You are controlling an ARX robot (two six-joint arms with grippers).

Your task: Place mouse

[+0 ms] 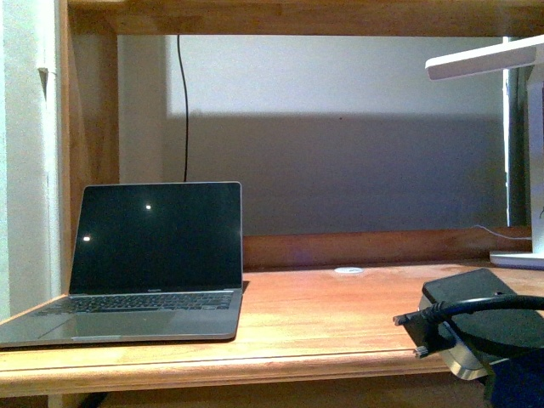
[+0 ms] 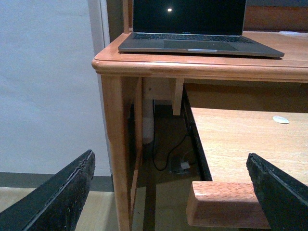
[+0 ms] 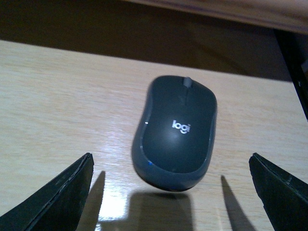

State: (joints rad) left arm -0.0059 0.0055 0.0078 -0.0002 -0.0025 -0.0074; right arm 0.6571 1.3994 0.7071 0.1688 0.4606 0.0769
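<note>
In the right wrist view the mouse (image 3: pixel 175 132) is a dark grey domed oval with a "logi" mark. It rests on a light wooden board (image 3: pixel 57 106), its scroll wheel pointing away from the camera. My right gripper (image 3: pixel 171 160) is open, with one black finger (image 3: pixel 62 192) on each side of the mouse's near end and neither touching it. The left gripper (image 2: pixel 170 155) is also open and holds nothing. It hangs in front of the desk's left leg (image 2: pixel 118 154). The mouse is not visible in the front view.
An open laptop (image 1: pixel 153 255) with a dark screen sits at the desk's left. A small white disc (image 1: pixel 348 270) lies mid-desk and a white lamp (image 1: pixel 518 153) stands far right. Part of my right arm (image 1: pixel 480 327) shows low right. A pull-out shelf (image 2: pixel 240 139) under the desk carries another white disc (image 2: pixel 280 119).
</note>
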